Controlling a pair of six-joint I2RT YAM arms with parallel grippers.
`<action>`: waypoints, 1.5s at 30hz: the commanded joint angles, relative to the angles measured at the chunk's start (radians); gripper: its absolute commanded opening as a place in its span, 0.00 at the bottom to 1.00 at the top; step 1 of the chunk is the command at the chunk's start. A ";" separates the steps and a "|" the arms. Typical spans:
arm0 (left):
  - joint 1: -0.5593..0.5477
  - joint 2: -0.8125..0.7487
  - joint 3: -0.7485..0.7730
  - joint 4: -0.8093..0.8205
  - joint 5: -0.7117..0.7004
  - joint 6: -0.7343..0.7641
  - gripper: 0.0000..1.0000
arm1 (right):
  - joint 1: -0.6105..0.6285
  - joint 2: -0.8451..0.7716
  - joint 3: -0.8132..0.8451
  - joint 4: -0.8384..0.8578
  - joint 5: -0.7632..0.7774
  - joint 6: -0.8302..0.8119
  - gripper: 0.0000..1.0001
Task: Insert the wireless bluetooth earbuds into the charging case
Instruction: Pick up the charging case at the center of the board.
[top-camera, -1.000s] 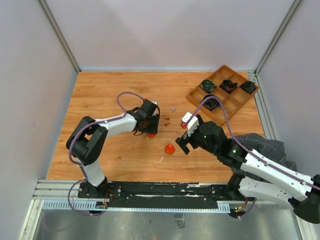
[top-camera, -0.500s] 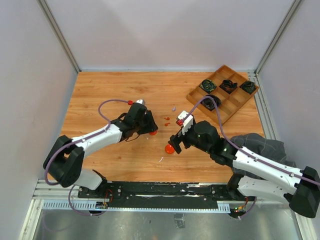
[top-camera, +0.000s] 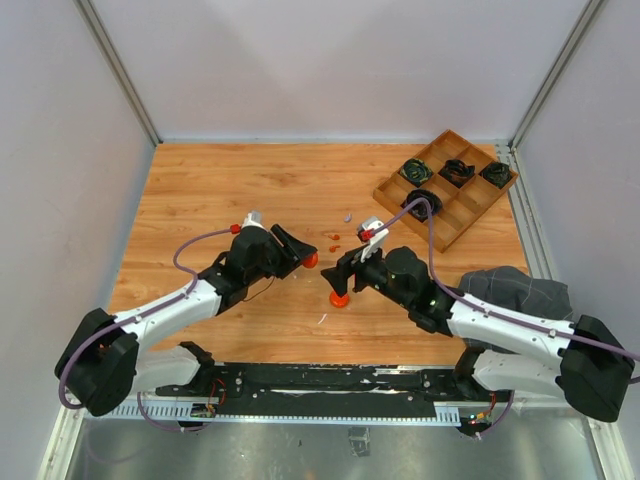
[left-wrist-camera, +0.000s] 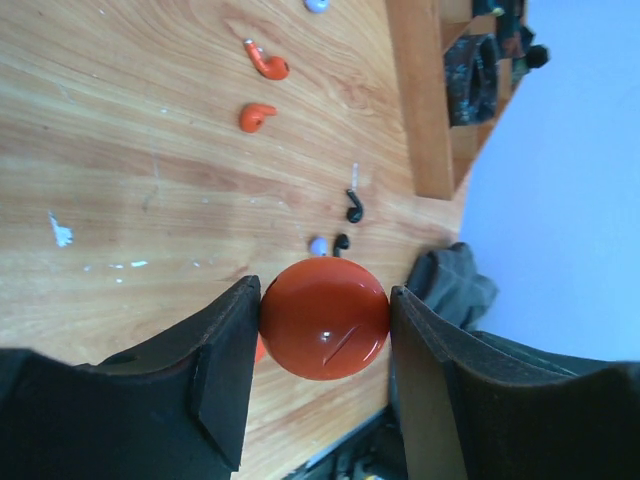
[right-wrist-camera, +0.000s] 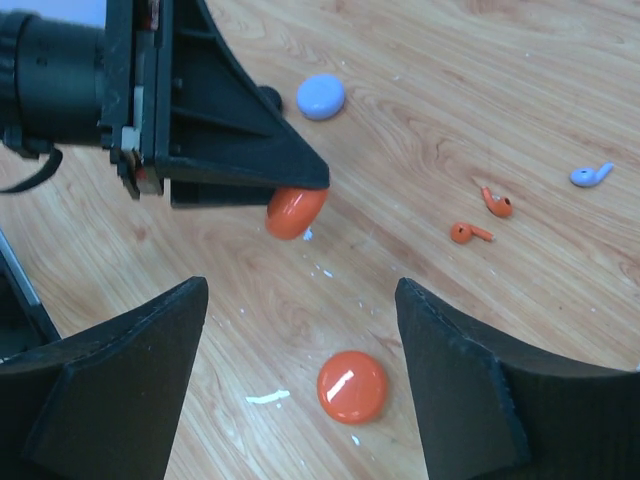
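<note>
My left gripper (top-camera: 303, 257) is shut on a round orange charging case (left-wrist-camera: 324, 318), held well above the wood. A second orange disc (right-wrist-camera: 352, 387) lies flat on the table; my right gripper (right-wrist-camera: 300, 300) hangs over it, open, one finger to each side. Two orange earbuds (left-wrist-camera: 266, 62) (left-wrist-camera: 256, 117) lie close together beyond it, also seen in the right wrist view (right-wrist-camera: 496, 201) (right-wrist-camera: 466, 233). A lilac earbud (right-wrist-camera: 592, 176) lies further out. Two black earbuds (left-wrist-camera: 353, 207) (left-wrist-camera: 340, 241) lie beside a small lilac round piece (right-wrist-camera: 321, 96).
A wooden compartment tray (top-camera: 484, 213) holding coiled black cables stands at the back right. A dark grey cloth (top-camera: 510, 290) lies beside the right arm. White flecks mark the wood near the discs. Grey walls close in three sides of the table.
The left arm has risen, carrying the orange case with it. The right gripper has dropped leftward over the disc on the table, its jaws narrowing somewhat.
</note>
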 joint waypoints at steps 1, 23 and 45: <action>0.006 -0.051 -0.042 0.139 0.015 -0.149 0.22 | -0.002 0.036 -0.017 0.177 0.047 0.070 0.75; 0.004 -0.067 -0.073 0.230 0.055 -0.214 0.22 | 0.014 0.224 0.054 0.325 0.102 0.134 0.62; -0.002 -0.105 -0.114 0.317 0.056 -0.180 0.36 | 0.014 0.236 0.117 0.224 0.084 0.164 0.21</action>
